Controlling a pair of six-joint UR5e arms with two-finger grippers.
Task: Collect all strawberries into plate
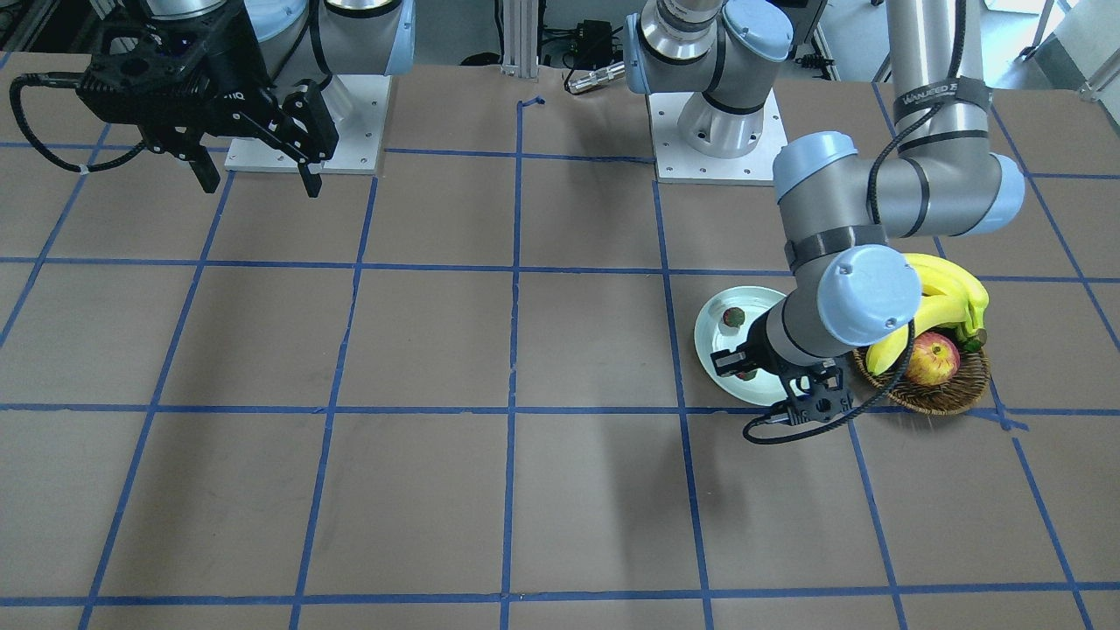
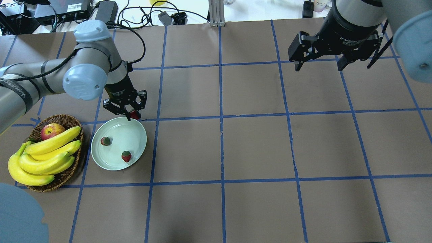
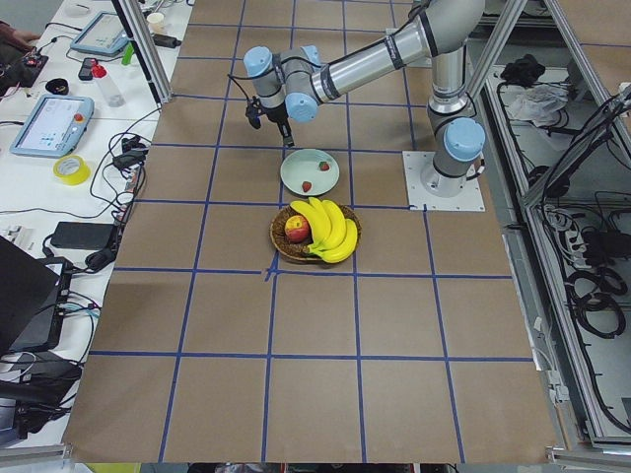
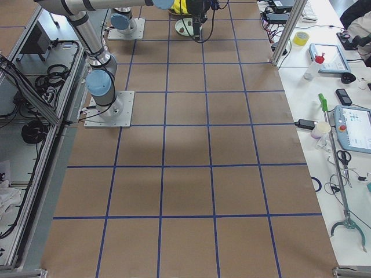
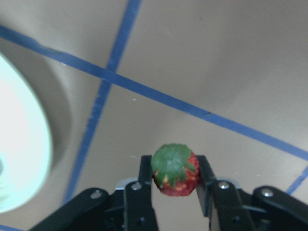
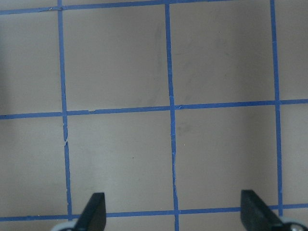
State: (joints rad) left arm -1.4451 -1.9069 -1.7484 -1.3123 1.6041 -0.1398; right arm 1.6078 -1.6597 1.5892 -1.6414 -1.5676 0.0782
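Note:
The pale mint plate (image 2: 131, 130) lies next to the wicker basket, with two strawberries on it (image 2: 105, 141) (image 2: 126, 156). My left gripper (image 2: 132, 115) is shut on the third strawberry (image 5: 174, 169) and holds it above the plate's far rim. The left wrist view shows the berry between both fingers, with the plate's edge (image 5: 29, 144) at the left. In the front view the left gripper (image 1: 744, 372) hangs over the plate (image 1: 713, 328). My right gripper (image 2: 319, 65) is open and empty, high above the far right of the table.
A brown wicker basket (image 2: 69, 119) with a bunch of bananas (image 2: 44, 155) and a red-yellow apple (image 2: 51, 131) stands just left of the plate. Blue tape lines grid the brown table. Cables and boxes lie beyond the far edge.

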